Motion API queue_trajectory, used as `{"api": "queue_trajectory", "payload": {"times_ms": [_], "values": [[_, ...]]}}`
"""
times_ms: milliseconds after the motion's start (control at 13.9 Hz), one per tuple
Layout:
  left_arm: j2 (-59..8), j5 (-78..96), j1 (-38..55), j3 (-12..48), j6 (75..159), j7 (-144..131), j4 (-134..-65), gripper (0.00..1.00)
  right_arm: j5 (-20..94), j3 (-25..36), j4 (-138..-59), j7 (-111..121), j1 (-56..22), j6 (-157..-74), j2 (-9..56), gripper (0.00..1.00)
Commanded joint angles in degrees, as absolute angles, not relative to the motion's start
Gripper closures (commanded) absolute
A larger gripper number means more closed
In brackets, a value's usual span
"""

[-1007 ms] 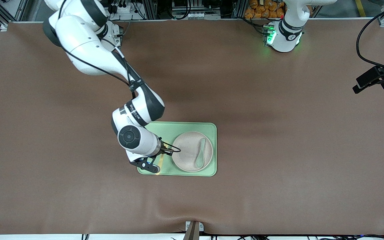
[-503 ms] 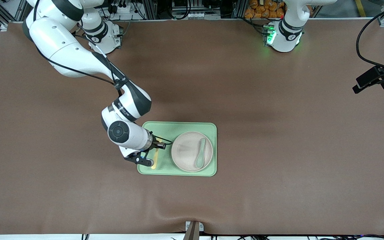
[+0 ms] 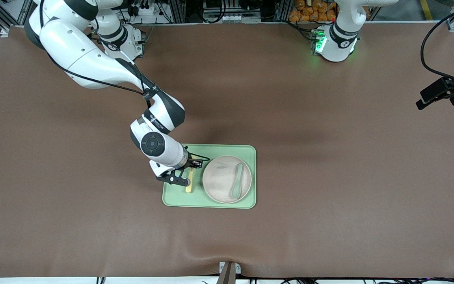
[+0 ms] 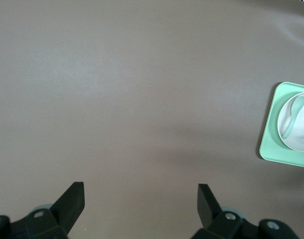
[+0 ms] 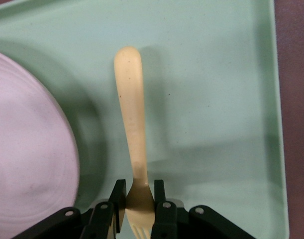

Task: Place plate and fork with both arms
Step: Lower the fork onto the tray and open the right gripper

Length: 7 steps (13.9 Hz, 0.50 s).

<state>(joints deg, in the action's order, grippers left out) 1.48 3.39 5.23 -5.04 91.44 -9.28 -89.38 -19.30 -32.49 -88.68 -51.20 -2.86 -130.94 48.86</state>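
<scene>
The fork (image 5: 131, 124) lies lengthwise over the light-green tray (image 3: 211, 150), in the open strip just beside the plate (image 3: 219, 179), on the side toward the right arm's end of the counter (image 3: 329, 177). Its long axis runs roughly along the line from the robots' bases to the front camera: the rounded handle end points toward that camera and the tines sit under the wrist. It runs about parallel to the tray's short edge and does not touch the plate.

The right end effector (image 5: 138, 191) holds the fork at the neck just above the tines, its fingers (image 5: 118, 196) narrow and pressed against either edge. So the fork extends straight out from the grip, not across it. A soft shadow lies beside the handle, and I cannot tell whether the fork rests on the tray or hangs just above it.

The plate already sits on the tray with a grey-green spoon (image 3: 236, 180) in it. In my judgement only setting down and releasing the fork remains, and that suits the right arm, which is the nearer one.

The left end effector (image 4: 140, 191) waits with its fingers wide apart and empty, over bare counter toward the left arm's end, well apart from the tray.
</scene>
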Motion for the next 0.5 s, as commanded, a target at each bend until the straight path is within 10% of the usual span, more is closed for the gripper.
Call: {"api": "queue_trajectory", "payload": {"times_ms": [0,432], "values": [[2.55,2.29,5.89,-5.10,90.53,-8.61,-89.65,0.00,-21.80,-32.70,-92.64,-52.74,-1.58,-132.45,46.23,0.80],[2.55,2.20,6.15,-4.75,90.53,-8.70,-89.74,0.00,-22.85,-32.26,-92.02,-52.65,-1.32,-132.10,46.41,0.07]]}}
